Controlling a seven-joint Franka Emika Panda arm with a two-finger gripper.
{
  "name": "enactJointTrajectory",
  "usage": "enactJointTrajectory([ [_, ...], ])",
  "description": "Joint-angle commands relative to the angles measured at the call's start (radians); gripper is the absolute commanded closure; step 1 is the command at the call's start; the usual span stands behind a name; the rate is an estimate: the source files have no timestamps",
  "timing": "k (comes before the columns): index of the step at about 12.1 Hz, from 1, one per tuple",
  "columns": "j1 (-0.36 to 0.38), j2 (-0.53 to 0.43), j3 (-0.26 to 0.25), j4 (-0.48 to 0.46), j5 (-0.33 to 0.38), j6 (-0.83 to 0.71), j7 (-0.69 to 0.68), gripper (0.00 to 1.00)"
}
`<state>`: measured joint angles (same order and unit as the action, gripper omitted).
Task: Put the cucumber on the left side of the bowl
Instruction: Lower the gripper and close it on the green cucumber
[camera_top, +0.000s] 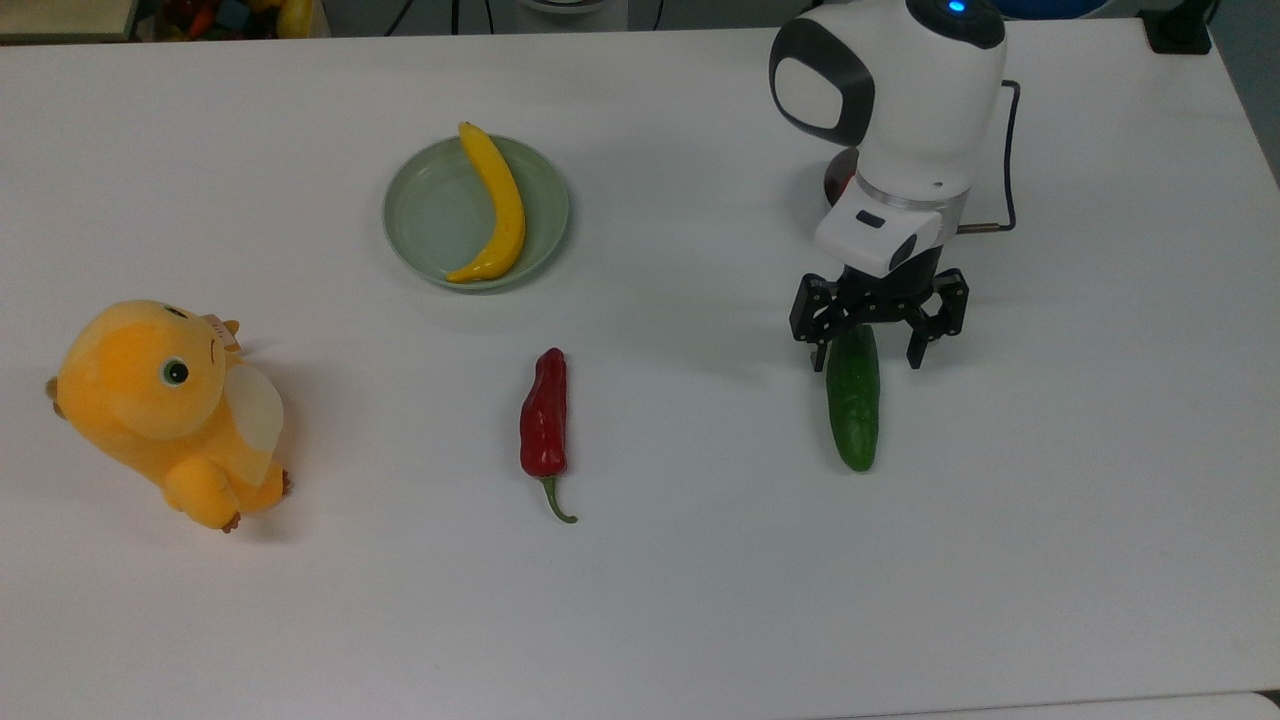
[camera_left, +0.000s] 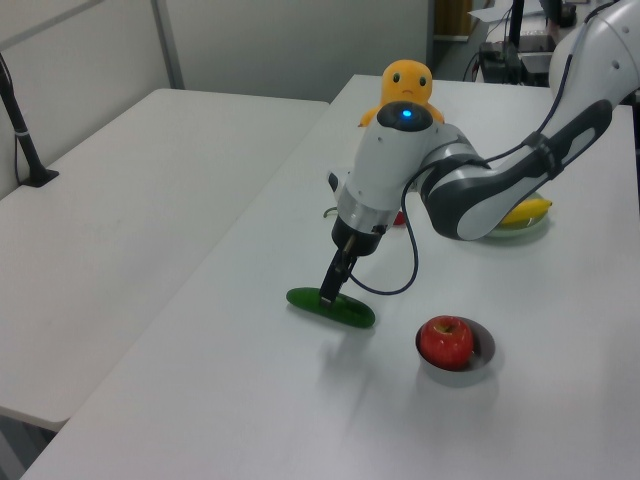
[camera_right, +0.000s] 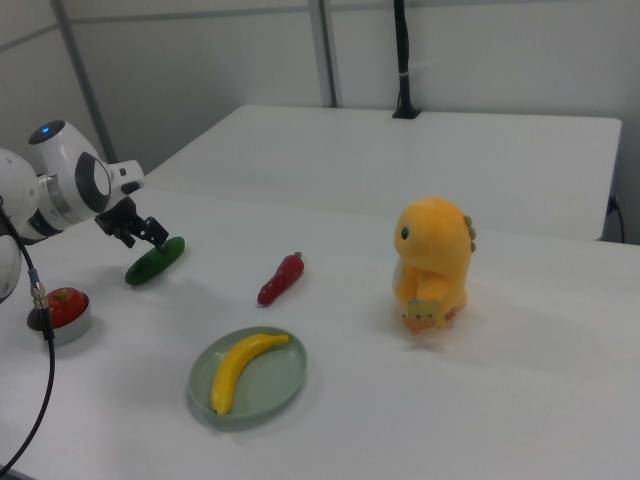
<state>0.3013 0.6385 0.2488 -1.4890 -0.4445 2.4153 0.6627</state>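
Note:
The dark green cucumber (camera_top: 853, 410) lies on the white table, lengthwise in the top view. My gripper (camera_top: 867, 360) is open and low over the cucumber's far end, with one finger on each side of it. In the left view the gripper (camera_left: 328, 295) reaches down to the cucumber (camera_left: 347, 311). In the right view the gripper (camera_right: 150, 238) hangs just over the cucumber (camera_right: 155, 262). The small grey bowl (camera_left: 487, 352) holds a red apple (camera_left: 446, 340). In the top view my arm covers most of the bowl. It stands at the right view's left as the bowl (camera_right: 62, 332).
A pale green plate (camera_top: 420, 215) with a banana (camera_top: 500, 200) sits at the back of the table. A red chili (camera_top: 544, 415) lies to the top view's left of the cucumber. An orange plush toy (camera_top: 165, 410) stands at the top view's far left.

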Motion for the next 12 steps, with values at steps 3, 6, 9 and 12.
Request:
enactJointTrajectory([
  [3, 0.012, 0.033, -0.013, 0.021, -0.031, 0.018, 0.026, 0.00],
  [6, 0.010, 0.041, -0.013, 0.016, -0.039, 0.018, 0.023, 0.34],
  [9, 0.010, 0.046, -0.013, 0.016, -0.039, 0.018, 0.023, 0.72],
  [12, 0.001, 0.037, -0.013, 0.015, -0.034, 0.016, 0.005, 0.79],
])
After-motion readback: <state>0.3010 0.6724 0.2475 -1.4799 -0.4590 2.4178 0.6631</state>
